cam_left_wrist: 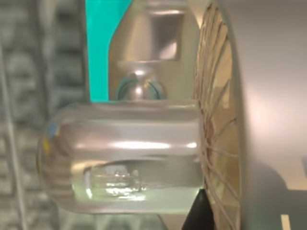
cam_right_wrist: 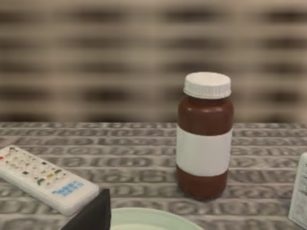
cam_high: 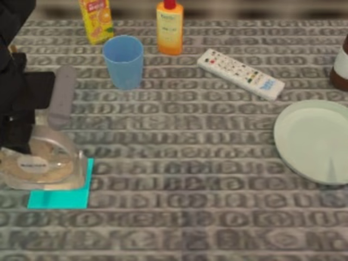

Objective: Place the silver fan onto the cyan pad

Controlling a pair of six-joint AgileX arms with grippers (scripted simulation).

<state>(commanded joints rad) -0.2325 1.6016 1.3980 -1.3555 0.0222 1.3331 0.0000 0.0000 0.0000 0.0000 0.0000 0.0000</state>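
The silver fan (cam_high: 39, 163) is held up at the table's left edge, its beige disc with the white label overlapping the left part of the cyan pad (cam_high: 61, 193). Its grey stub (cam_high: 61, 95) points toward the table's far side. My left gripper (cam_high: 19, 142) comes down over the fan's far-left rim and is shut on the fan. In the left wrist view the shiny stub (cam_left_wrist: 124, 153) and ribbed disc (cam_left_wrist: 216, 120) fill the frame, with a strip of the cyan pad (cam_left_wrist: 101, 43) behind and one black fingertip (cam_left_wrist: 196, 216) against the disc.
A blue cup (cam_high: 124, 61), juice carton (cam_high: 96, 19) and orange bottle (cam_high: 169, 26) stand at the back. A white remote (cam_high: 240, 74) lies right of centre. A pale green plate (cam_high: 315, 141) and brown jar (cam_right_wrist: 205, 136) are at the right, where my right gripper (cam_right_wrist: 153, 226) is parked, open.
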